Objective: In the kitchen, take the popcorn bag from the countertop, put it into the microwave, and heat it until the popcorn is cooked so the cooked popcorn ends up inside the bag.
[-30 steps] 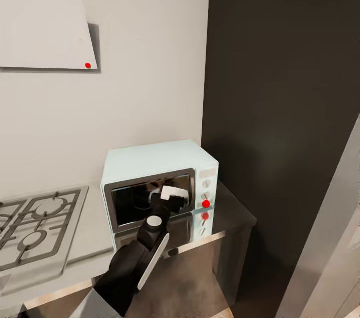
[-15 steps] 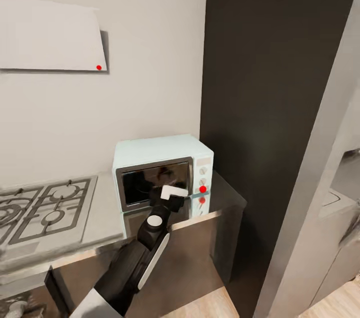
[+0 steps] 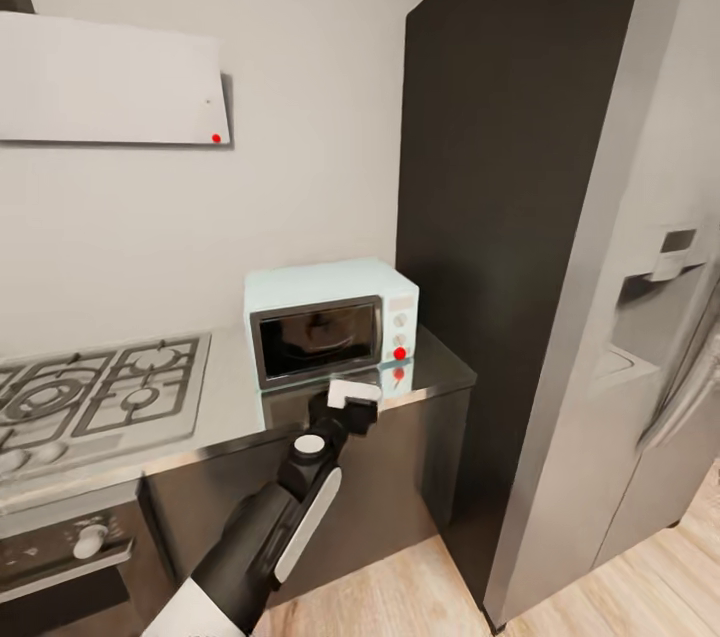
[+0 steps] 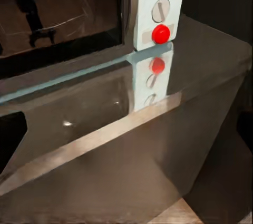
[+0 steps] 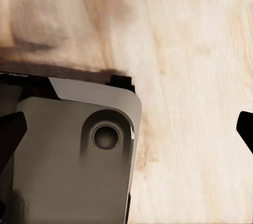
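The pale blue-white microwave (image 3: 330,319) stands on the grey countertop (image 3: 440,375) with its dark glass door (image 3: 317,337) shut. The round light (image 3: 399,353) on its side panel glows red, and the light (image 4: 161,33) also shows up close in the left wrist view. My left gripper (image 3: 354,397) hangs at the counter's front edge, just below the door, open with nothing in it. My right gripper (image 5: 126,134) is open over the wooden floor. The popcorn bag and the popcorn are hidden from view.
A gas hob (image 3: 100,397) lies left of the microwave, with an oven front (image 3: 70,557) below and a white hood (image 3: 110,82) above. A tall dark panel (image 3: 500,217) and a steel fridge (image 3: 660,337) stand to the right. A grey plate of the robot's base (image 5: 74,155) sits over the floor.
The whole view has pulled back from the microwave, bringing the fridge, oven and floor into sight. My left gripper has drawn away from the door to the counter edge.
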### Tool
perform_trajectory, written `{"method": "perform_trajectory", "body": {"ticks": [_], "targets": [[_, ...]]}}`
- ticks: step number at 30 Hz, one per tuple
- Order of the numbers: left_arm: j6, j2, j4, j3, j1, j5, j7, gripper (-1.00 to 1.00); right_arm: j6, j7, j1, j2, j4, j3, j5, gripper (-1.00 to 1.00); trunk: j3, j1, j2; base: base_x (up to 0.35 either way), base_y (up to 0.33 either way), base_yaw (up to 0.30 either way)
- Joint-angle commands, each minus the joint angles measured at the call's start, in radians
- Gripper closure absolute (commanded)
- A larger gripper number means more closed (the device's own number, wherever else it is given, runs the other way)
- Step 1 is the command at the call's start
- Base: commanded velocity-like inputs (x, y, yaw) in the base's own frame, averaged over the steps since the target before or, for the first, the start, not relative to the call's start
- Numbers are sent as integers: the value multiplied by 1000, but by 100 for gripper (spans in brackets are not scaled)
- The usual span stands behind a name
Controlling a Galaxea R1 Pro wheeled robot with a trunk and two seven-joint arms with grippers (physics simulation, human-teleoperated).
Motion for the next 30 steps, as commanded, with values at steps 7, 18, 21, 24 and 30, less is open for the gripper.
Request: {"method": "perform_trajectory", "body": {"ticks": [7, 18, 21, 24, 30], "targets": [[-8, 0, 315, -2, -1, 113, -6, -100, 2, 2, -1, 0, 3, -7, 8, -100, -1, 0, -1, -154, 0, 0], [-351, 0, 1141, 4, 1, 324, -229, -100, 3, 2, -1, 0, 3, -7, 8, -100, -1, 0, -1, -2, 0, 0], [-403, 11, 1207, 7, 5, 386, -327, -100, 3, 2, -1, 1, 3, -7, 8, -100, -1, 0, -1, 0, 0, 0], [-417, 51, 1221, 8, 51, 424, -349, -100, 3, 2, -1, 1, 3, -7, 8, -100, -1, 0, -1, 0, 0, 0], [-430, 109, 1225, 8, 258, 485, -355, -100, 7, 2, -1, 1, 3, -7, 8, -100, -1, 0, -1, 0, 0, 0]]}}
